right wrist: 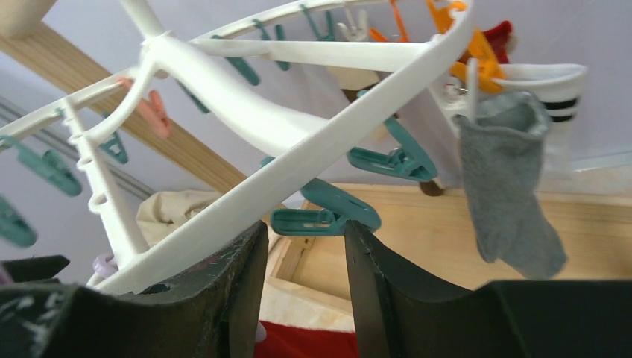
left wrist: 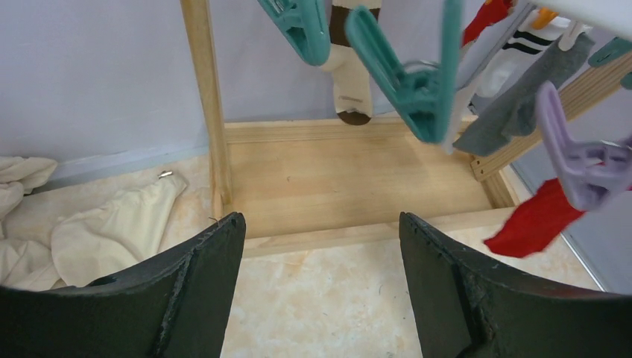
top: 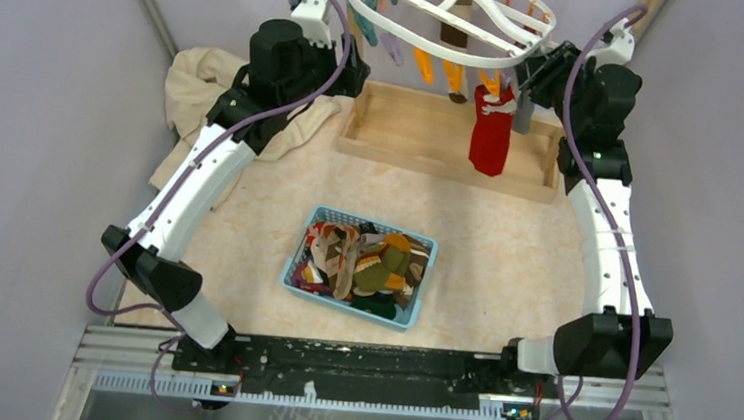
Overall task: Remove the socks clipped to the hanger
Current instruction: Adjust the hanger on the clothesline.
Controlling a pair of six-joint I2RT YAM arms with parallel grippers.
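Note:
The white oval hanger [top: 451,11] hangs at the top centre, above the wooden rack base [top: 451,136]. A red sock [top: 491,134], a grey sock [top: 523,112] and a brown-and-cream sock [top: 454,31] hang from its clips. My left gripper [left wrist: 320,231] is open and empty, left of the hanger and below its teal clips [left wrist: 410,74]. My right gripper [right wrist: 305,231] is open, with nothing between the jaws. The hanger ring [right wrist: 298,160] lies across the top of its left finger [right wrist: 223,291]. The grey sock [right wrist: 507,194] hangs to its right and the red sock [right wrist: 313,344] below.
A blue basket [top: 296,254] holding several loose socks stands mid-table. A large beige cloth [top: 202,86] lies at the back left beside the left arm. A wooden rack post [left wrist: 209,112] stands ahead of the left gripper. Grey walls close both sides.

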